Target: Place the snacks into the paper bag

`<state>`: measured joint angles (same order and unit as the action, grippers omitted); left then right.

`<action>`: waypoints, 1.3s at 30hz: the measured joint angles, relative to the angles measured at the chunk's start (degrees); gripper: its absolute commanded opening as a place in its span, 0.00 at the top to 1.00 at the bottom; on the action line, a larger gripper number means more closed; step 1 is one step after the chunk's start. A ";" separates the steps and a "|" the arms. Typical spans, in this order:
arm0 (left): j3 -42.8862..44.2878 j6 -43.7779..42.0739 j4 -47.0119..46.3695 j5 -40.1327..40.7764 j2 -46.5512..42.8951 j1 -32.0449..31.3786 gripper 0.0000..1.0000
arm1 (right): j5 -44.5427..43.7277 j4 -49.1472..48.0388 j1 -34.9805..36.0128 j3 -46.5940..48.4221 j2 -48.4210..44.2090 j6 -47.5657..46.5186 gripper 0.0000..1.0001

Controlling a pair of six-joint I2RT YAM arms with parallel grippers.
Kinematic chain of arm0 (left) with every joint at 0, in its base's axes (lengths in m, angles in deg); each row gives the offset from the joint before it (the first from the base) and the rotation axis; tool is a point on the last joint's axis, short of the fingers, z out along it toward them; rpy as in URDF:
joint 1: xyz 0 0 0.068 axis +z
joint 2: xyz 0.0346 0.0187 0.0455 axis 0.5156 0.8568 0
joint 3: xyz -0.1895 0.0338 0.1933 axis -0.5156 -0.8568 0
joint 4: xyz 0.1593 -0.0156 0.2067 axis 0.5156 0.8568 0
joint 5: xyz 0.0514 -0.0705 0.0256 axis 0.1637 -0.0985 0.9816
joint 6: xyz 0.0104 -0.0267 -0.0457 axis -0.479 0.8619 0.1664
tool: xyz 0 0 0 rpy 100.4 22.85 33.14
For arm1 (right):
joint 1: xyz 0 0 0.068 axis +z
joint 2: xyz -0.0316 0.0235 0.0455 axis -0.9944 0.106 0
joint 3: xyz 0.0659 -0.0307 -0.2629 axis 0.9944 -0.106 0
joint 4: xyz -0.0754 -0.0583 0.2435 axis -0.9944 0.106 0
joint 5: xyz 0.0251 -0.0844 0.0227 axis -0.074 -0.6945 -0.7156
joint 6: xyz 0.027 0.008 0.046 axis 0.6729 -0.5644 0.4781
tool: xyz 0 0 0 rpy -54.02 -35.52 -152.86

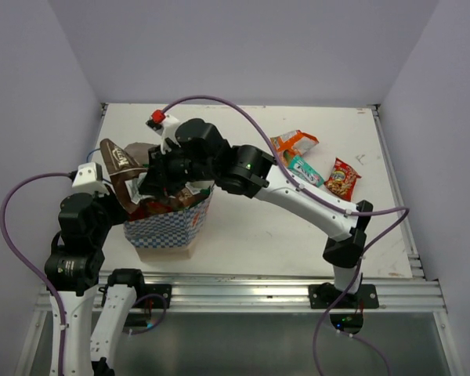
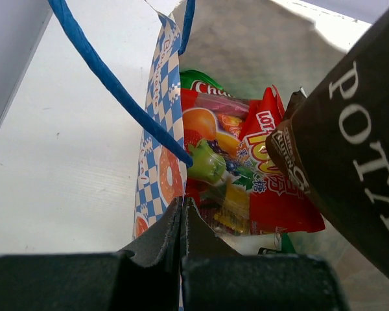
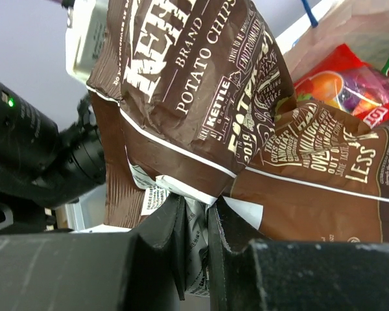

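1. The left gripper sits at the left rim of the paper bag. Its fingers are pressed together with the bag's checked wall pinched between them.
2. A thin blue cord handle arches from that wall away from the opening.
3. The large brown bag stands tilted over the paper bag's left side, half in and half above the rim. It is crinkled, with cream "potato chips" lettering and a white seam along its lower edge.
4. The paper bag is upright and boxy, with blue-white checked walls. Inside lie a red packet with fruit pictures and a green packet behind it.
5. The right gripper reaches over the paper bag, clamped tight on the brown bag's white seam.
6. Well right of the paper bag, on the table, lie an orange packet, a teal pack and a small red pack, close together.
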<state>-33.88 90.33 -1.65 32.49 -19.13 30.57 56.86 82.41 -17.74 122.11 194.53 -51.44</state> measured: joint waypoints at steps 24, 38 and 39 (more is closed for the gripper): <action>-0.59 0.37 0.48 1.20 -0.70 -0.04 1.00 | -8.17 -7.39 -11.23 -21.57 1.60 -5.01 0.94; -0.76 0.39 -0.11 0.50 0.17 -0.04 1.00 | -19.08 8.35 -11.80 6.16 -8.59 -14.10 0.03; -0.79 0.39 -0.13 0.50 0.17 -0.04 1.00 | -19.96 8.35 -13.00 3.93 -11.50 -14.51 0.03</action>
<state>-34.66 90.73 -1.78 32.99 -18.95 30.52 36.91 90.76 -30.75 126.04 183.03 -65.95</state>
